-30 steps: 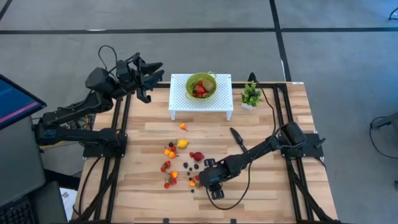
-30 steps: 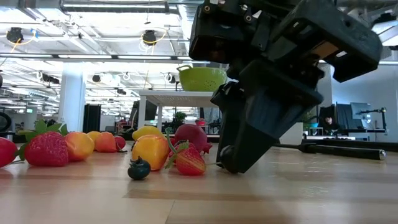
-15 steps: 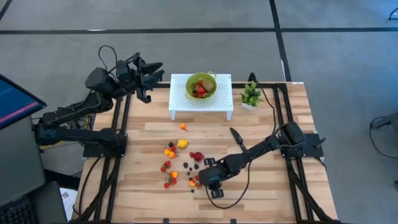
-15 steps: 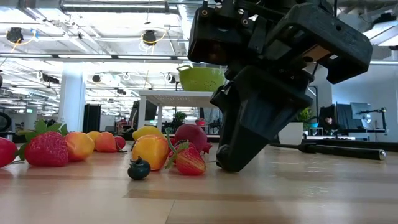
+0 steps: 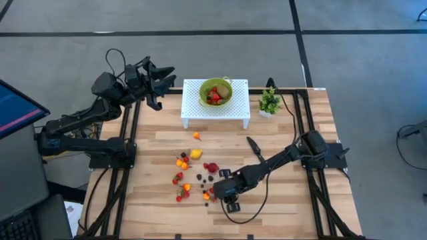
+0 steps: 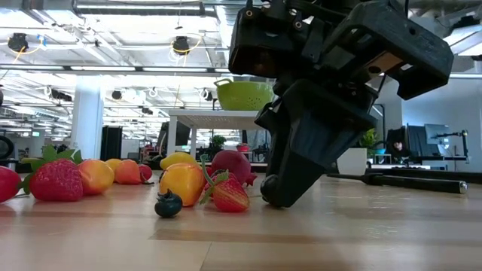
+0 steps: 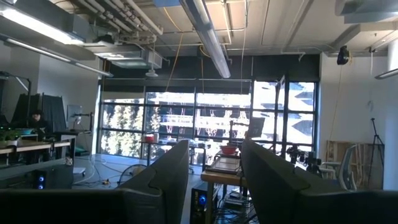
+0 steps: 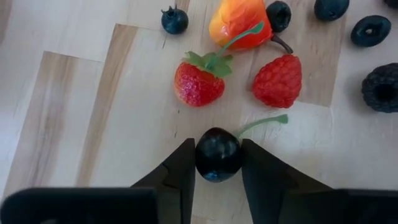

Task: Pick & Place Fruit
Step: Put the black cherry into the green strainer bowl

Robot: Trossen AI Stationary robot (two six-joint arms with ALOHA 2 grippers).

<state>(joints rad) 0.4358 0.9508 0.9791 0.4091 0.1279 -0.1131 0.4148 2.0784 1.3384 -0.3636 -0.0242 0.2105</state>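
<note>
The right gripper [image 8: 217,163] is down at the table [image 5: 293,213], its fingers [image 8: 180,171] set on either side of a dark cherry [image 8: 217,154] with a green stem. Both fingers touch the cherry's sides; whether the grip is firm cannot be told. Just beyond the fingertips lie a strawberry [image 8: 199,82] and a raspberry [image 8: 277,81], and past those an orange fruit [image 8: 238,23] and several dark berries [image 8: 370,29].

In the low view the right gripper [image 6: 280,197] meets the wood with its tips, close beside a strawberry [image 6: 229,194] and a small blue berry [image 6: 168,204]. More fruit [image 5: 190,170] is scattered on the table on that side.

A green bowl [image 5: 216,91] holding red fruit stands on a white stand [image 5: 193,107], well apart from the right gripper.

The left gripper [image 5: 159,80] hangs raised off the table's far left corner, fingers [image 7: 165,177] apart with nothing between them.
</note>
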